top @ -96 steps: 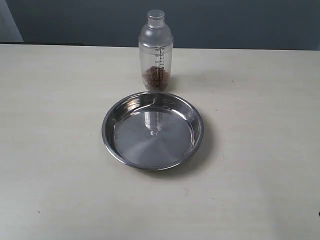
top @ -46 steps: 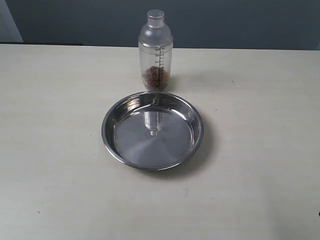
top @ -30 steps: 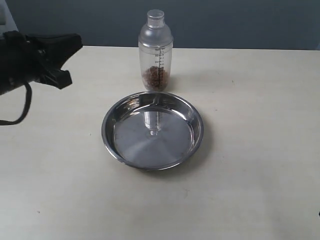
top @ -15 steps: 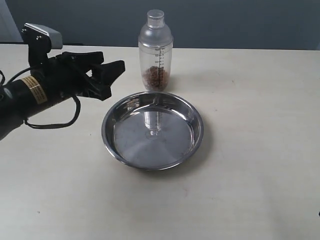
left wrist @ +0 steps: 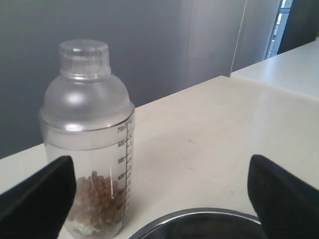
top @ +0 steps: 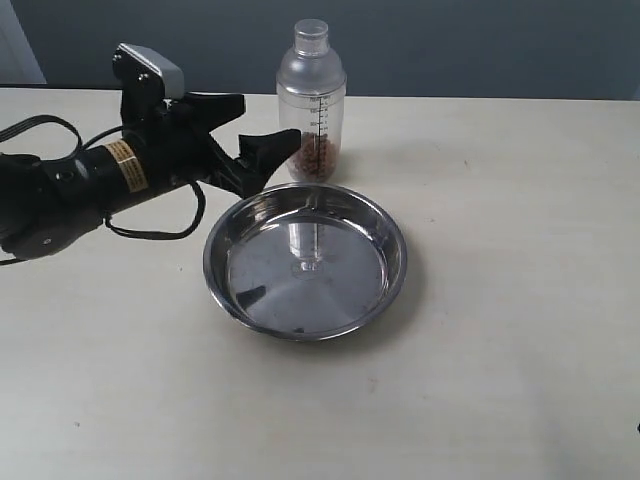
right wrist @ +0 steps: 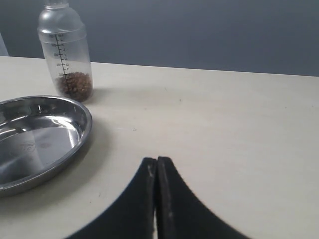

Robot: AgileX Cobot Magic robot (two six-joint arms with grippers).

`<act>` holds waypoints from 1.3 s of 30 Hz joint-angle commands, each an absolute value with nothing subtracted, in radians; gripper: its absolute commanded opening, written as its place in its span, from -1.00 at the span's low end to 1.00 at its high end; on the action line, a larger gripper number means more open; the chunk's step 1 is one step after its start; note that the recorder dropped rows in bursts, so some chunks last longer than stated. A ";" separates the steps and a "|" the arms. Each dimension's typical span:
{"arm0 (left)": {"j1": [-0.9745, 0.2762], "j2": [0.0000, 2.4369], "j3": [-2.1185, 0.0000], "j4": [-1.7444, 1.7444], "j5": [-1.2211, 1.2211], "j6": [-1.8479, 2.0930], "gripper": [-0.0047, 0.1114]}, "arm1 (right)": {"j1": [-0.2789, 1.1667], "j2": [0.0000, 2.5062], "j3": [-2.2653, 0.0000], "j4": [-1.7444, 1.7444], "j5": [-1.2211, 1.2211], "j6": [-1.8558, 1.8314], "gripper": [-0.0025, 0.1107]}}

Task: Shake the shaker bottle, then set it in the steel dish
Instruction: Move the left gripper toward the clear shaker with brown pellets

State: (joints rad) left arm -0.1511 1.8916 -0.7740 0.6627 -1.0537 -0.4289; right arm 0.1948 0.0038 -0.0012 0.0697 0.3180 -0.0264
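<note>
Because the shaker bottle (top: 312,100) stands upright and ungrasped on the desk (top: 500,300), just beyond the steel dish (top: 216,250), the left gripper (top: 270,118) is spread wide beside it, apparently to straddle it, while the right gripper (right wrist: 157,165) is pinched together.

The steel dish (top: 340,292) crowds shaker bottle (top: 312,108) (close).
</note>
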 commanded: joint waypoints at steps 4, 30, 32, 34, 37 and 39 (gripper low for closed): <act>-0.163 1.963 -0.829 0.612 -1.038 -0.418 0.58 | 0.199 0.000 0.000 0.065 0.305 -0.026 -0.97; -0.174 2.007 -0.888 0.607 -0.916 -0.465 0.90 | 0.199 0.000 0.000 0.065 0.305 -0.026 -0.97; -0.176 2.007 -0.889 0.539 -0.920 -0.450 0.89 | 0.199 0.000 0.000 0.065 0.305 -0.026 -0.97; -0.183 2.007 -0.889 0.475 -0.916 -0.452 0.89 | 0.199 0.000 0.000 0.065 0.305 -0.026 -0.97; -0.191 2.007 -0.889 0.433 -0.893 -0.452 0.89 | 0.199 0.000 0.000 0.065 0.305 -0.026 -0.97; -0.191 2.007 -0.891 0.442 -0.868 -0.452 0.89 | 0.199 0.000 0.000 0.065 0.305 -0.026 -0.97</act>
State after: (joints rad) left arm -0.1827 2.0080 -0.8865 0.4664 -0.8972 -0.4547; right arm 0.1948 0.0038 -0.0012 0.0697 0.3180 -0.0264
